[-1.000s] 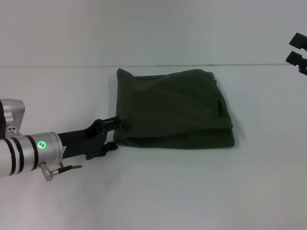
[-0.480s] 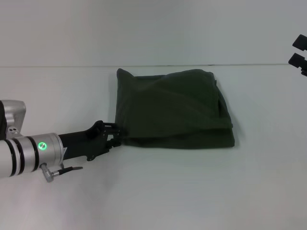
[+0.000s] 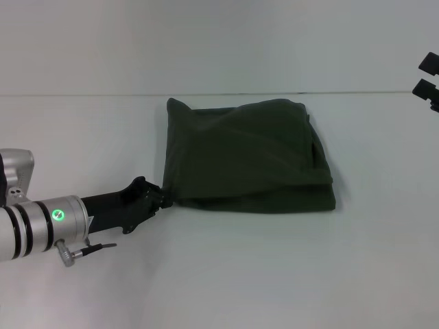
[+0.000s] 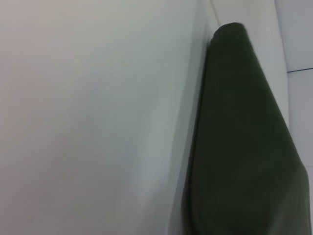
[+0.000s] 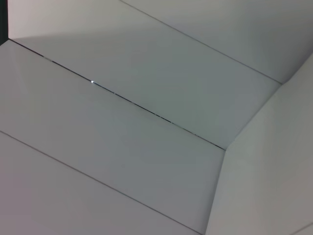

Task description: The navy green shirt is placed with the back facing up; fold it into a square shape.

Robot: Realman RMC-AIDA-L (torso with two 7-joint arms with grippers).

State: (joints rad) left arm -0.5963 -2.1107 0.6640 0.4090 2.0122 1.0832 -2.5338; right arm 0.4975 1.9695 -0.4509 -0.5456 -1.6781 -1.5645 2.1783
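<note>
The navy green shirt lies folded into a rough square on the white table, plain side up, with layered edges along its near and right sides. My left gripper reaches in low from the left and is shut on the shirt's near left corner. The left wrist view shows the shirt as a dark slab close to the camera, without my own fingers in view. My right gripper hangs raised at the far right edge, well away from the cloth, its two black fingers apart.
The table's far edge meets a pale wall behind the shirt. The right wrist view shows only pale wall panels.
The left gripper's fingers, spread at the shirt's near left corner a second ago, have closed on it, and the arm has shifted slightly on the level. The right arm barely moved.
</note>
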